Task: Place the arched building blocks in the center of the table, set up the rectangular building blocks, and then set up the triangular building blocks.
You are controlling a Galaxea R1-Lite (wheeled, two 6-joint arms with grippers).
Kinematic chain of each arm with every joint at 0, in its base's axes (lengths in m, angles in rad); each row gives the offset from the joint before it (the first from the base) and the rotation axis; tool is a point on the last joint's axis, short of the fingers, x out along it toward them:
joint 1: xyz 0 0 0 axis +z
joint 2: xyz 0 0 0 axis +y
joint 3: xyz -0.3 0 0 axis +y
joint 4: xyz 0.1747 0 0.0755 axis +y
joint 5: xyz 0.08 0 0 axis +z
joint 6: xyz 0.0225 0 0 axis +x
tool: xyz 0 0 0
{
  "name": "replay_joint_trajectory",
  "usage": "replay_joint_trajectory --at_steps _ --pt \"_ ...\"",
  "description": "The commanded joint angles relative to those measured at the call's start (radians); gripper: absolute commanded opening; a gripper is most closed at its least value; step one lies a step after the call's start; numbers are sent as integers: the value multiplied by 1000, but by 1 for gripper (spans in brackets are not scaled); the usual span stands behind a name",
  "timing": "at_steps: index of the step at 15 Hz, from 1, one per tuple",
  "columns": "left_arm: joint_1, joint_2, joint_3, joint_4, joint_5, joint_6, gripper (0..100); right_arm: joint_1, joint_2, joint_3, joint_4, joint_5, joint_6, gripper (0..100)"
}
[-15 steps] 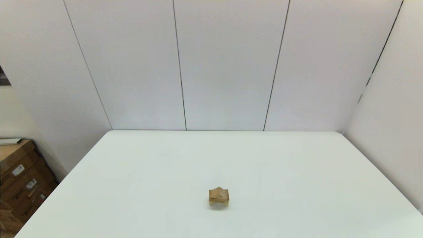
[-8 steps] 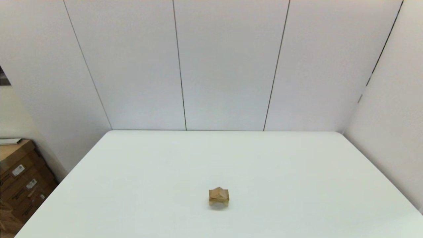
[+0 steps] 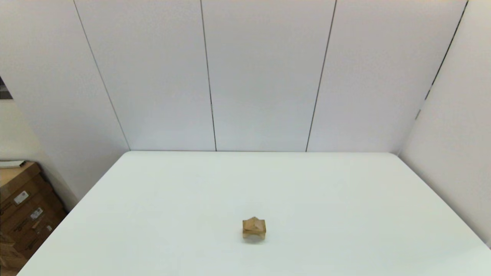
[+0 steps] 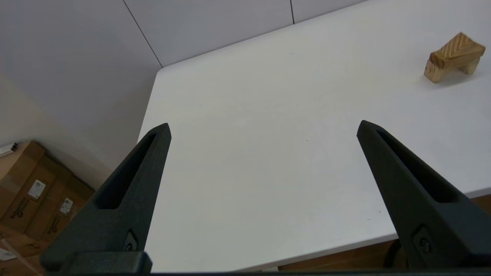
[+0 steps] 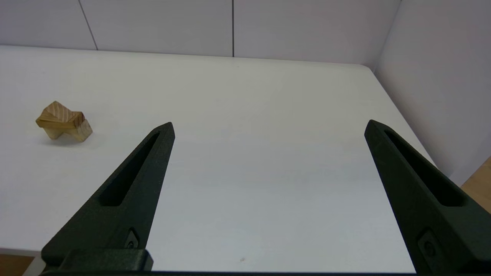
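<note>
On the white bench [image 3: 345, 199], near the middle and toward the robot's side, a three-piece wooden stack stood. The arched block [image 3: 253, 234] formed the base, with its notch facing down onto the surface. The rectangular block [image 3: 253, 228] lay flat across the arch. The triangular block [image 3: 254, 221] sat on top with its apex pointing up. All three pieces were in contact and stood well apart from either hand.

Neither arm appeared in the head view. The left hand [image 4: 262, 128] was held back at the bench's near edge on the left side, pointing nearly level over the bare surface, with its two black fingers [image 4: 130, 180] spread wide and holding nothing. From the left wrist view the stack lay far off to one side. The right hand [image 5: 268, 126] was held likewise at the near edge on the right side, fingers [image 5: 414, 180] spread wide and holding nothing.

Cardboard boxes [image 3: 23, 211] stood on the floor beside the bench's left edge.
</note>
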Motion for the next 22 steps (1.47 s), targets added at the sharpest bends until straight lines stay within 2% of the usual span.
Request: replay_joint_trajectory --at_steps 1,3,7,10,22 --pt "0 -39 16 -4 6 -3 100 0 0 2 0 1 0 100" --pt "0 -39 39 -15 39 -16 100 0 0 2 0 1 0 100" --pt "0 -39 93 -144 55 -125 100 0 0 2 0 1 0 100" --pt "0 -39 93 -145 81 -154 100 0 0 2 0 1 0 100" --pt "0 -39 93 -144 81 -169 100 0 0 2 0 1 0 100"
